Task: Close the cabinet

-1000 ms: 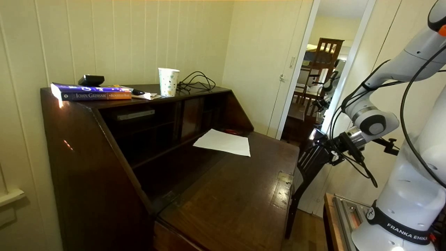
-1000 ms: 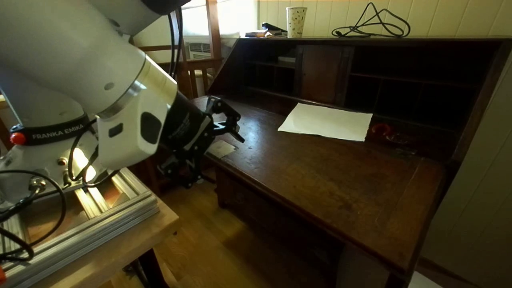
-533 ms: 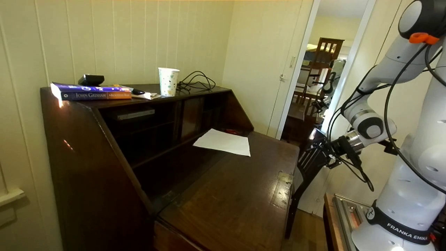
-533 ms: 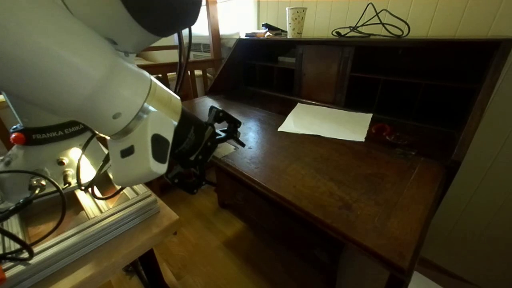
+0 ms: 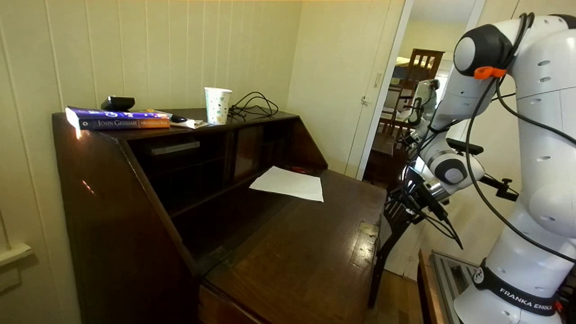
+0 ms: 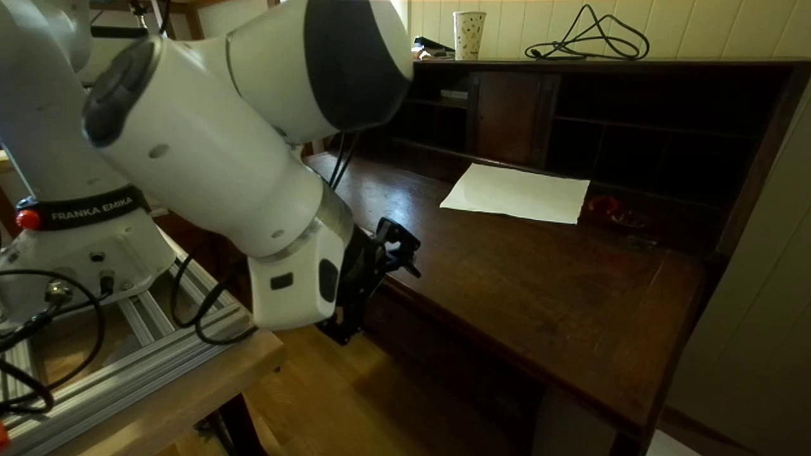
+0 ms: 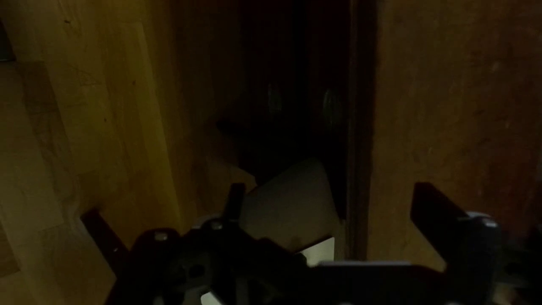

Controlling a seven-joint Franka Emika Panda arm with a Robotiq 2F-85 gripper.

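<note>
Nearest to me, the arm (image 6: 209, 145) holds the end effector (image 7: 330, 188) near the front edge (image 7: 360, 127) of the desk (image 5: 112, 234), which is the cabinet to be closed. The end effector is released: fingers spread wide, grasping nothing. In the wrist view one finger lines up over the flap (image 7: 457, 123), the other outside the front edge; contact cannot be told. Beyond that edge the flap lies lowered. A sheet of paper (image 6: 519, 193) rests at the flap's back edge, apparently across the hinge line. Farthest, on the desk's top, are a cup (image 6: 469, 36) and, toward the left corner, a book (image 5: 123, 123). Step in hand, I judge: approach to the flap; closing has yet to begin. Next move: set a finger beneath the front edge, between its corners, then lift and swing the flap up. Allow for the paper, which may slide.
</note>
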